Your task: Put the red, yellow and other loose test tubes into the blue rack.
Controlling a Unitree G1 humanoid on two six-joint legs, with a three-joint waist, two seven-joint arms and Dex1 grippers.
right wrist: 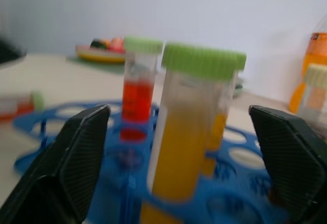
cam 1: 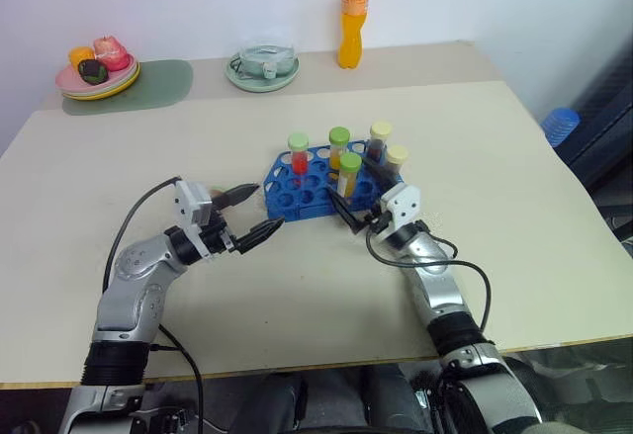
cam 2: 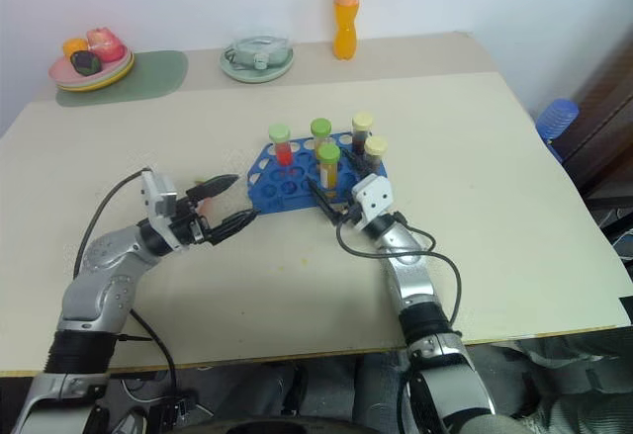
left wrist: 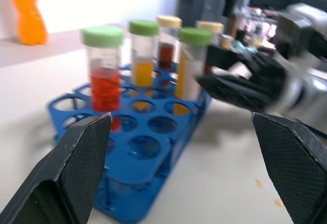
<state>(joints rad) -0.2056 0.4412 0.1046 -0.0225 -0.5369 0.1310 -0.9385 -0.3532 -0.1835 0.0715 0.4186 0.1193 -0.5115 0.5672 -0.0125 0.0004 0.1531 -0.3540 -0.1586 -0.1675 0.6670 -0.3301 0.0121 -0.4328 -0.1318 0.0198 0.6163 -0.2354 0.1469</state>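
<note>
The blue rack [cam 1: 297,189] lies mid-table with several capped test tubes standing in it: a red one [cam 1: 299,154], two yellow ones [cam 1: 339,147] with green caps, and two dark ones [cam 1: 379,139] with cream caps. My right gripper [cam 1: 354,189] is open at the rack's near right corner, and the front yellow tube [right wrist: 191,132] stands between its fingers [right wrist: 76,157] without touching them. My left gripper [cam 1: 265,207] is open just left of the rack, holding nothing. A small red tube [right wrist: 18,106] lies on the table left of the rack, near my left gripper.
At the table's far edge stand an orange drink bottle [cam 1: 353,19] and a pale green round dish [cam 1: 262,68]. A plate of fruit [cam 1: 97,70] sits on a green mat [cam 1: 158,83] at the far left. A blue object [cam 1: 560,124] sits beyond the table's right edge.
</note>
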